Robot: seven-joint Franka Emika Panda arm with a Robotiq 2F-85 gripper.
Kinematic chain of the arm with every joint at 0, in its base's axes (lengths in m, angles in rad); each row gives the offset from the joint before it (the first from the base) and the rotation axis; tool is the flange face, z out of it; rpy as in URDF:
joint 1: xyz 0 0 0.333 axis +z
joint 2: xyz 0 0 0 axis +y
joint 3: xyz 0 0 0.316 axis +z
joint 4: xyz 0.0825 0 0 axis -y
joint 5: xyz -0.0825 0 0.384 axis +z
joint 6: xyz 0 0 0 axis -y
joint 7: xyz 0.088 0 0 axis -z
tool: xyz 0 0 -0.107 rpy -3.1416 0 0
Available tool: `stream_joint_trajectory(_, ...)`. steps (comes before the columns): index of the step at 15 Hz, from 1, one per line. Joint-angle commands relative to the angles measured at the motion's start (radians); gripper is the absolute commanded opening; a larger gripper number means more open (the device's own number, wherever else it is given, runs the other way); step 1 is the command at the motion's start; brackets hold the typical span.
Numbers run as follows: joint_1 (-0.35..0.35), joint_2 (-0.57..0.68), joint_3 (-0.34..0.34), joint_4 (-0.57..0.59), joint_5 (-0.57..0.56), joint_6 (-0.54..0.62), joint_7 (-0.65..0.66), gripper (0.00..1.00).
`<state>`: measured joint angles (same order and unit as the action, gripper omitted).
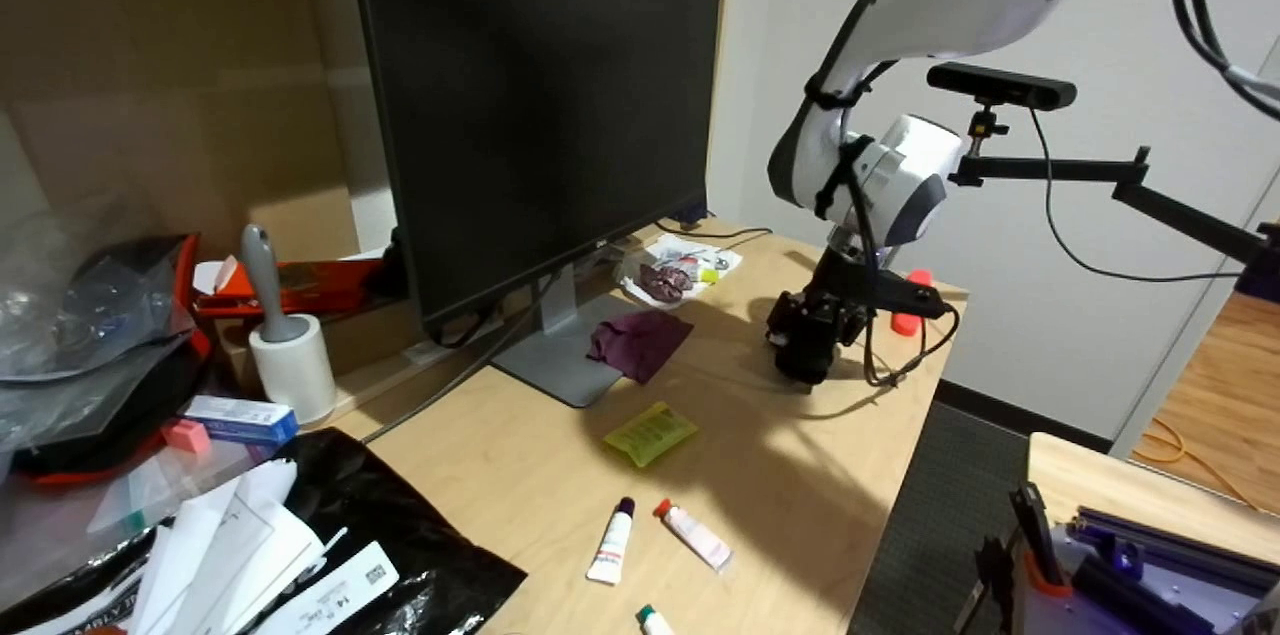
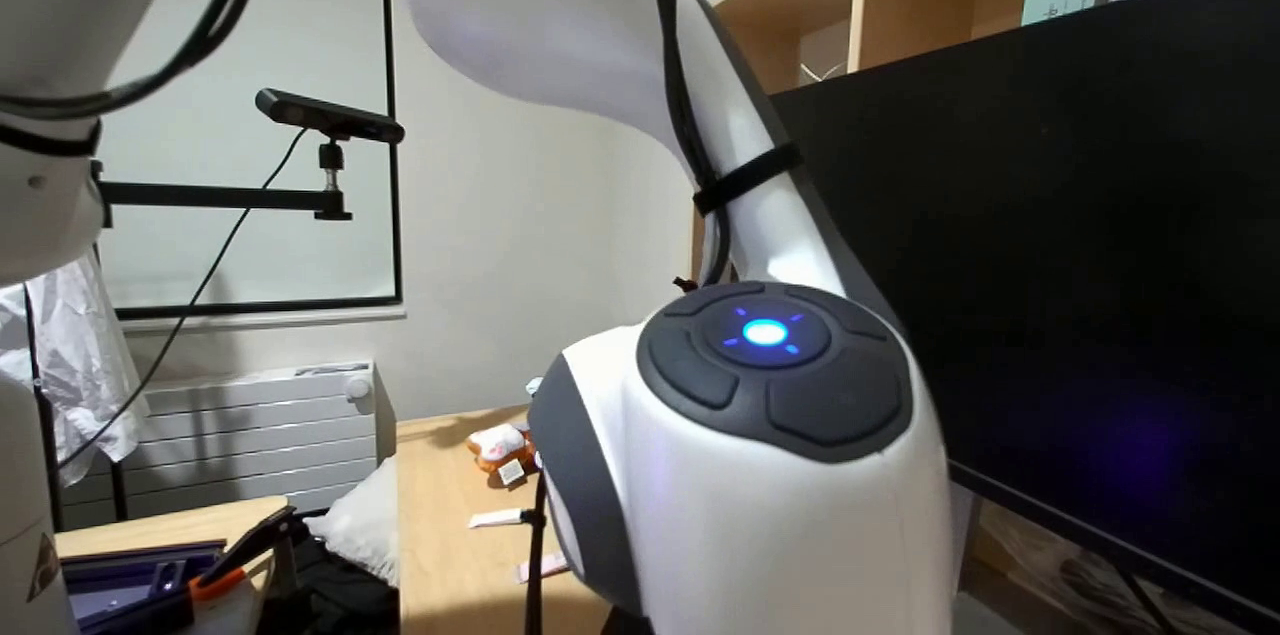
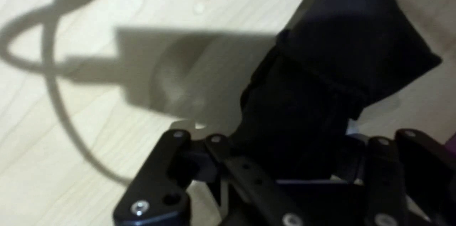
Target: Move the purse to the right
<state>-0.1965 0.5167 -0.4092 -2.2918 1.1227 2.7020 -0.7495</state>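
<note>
In the wrist view, the black purse [image 3: 302, 87] is blurred and cut by the top edge; the gripper [image 3: 276, 135] is closed on it. In an exterior view, the bottom edge crops a green-capped tube [image 1: 655, 622]; in an exterior view, the Franka arm [image 2: 780, 515] partly hides an orange-and-white plush toy [image 2: 497, 445].

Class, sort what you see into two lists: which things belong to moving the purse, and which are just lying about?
Part of the job:
black purse
gripper

Just lying about:
purple cloth
yellow packet
dark-capped tube
red-capped tube
plush toy
</note>
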Motion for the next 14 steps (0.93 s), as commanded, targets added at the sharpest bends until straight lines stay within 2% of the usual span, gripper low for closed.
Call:
stream_joint_trajectory(1, 0.091, -0.069, -0.052, -0.071, -0.191, -0.001, 0.008, 0.05)
stream_joint_trajectory(2, 0.076, -0.098, -0.022, -0.099, -0.308, 0.042, 0.063, 0.05)
stream_joint_trajectory(3, 0.059, -0.025, -0.026, -0.029, -0.183, 0.008, 0.011, 0.20)
stream_joint_trajectory(4, 0.069, -0.039, -0.024, -0.044, -0.240, 0.016, 0.036, 0.20)
stream_joint_trajectory(6, 0.080, -0.059, -0.023, -0.064, -0.273, 0.020, 0.047, 0.20)
stream_joint_trajectory(7, 0.080, -0.064, -0.023, -0.069, -0.274, 0.021, 0.047, 0.05)
stream_joint_trajectory(10, 0.061, -0.073, -0.011, -0.028, -0.360, -0.102, -0.053, 0.05)
stream_joint_trajectory(11, -0.046, -0.100, 0.090, -0.018, -0.468, -0.112, -0.016, 0.05)
stream_joint_trajectory(14, -0.112, -0.102, 0.160, 0.034, -0.611, -0.184, -0.032, 0.05)
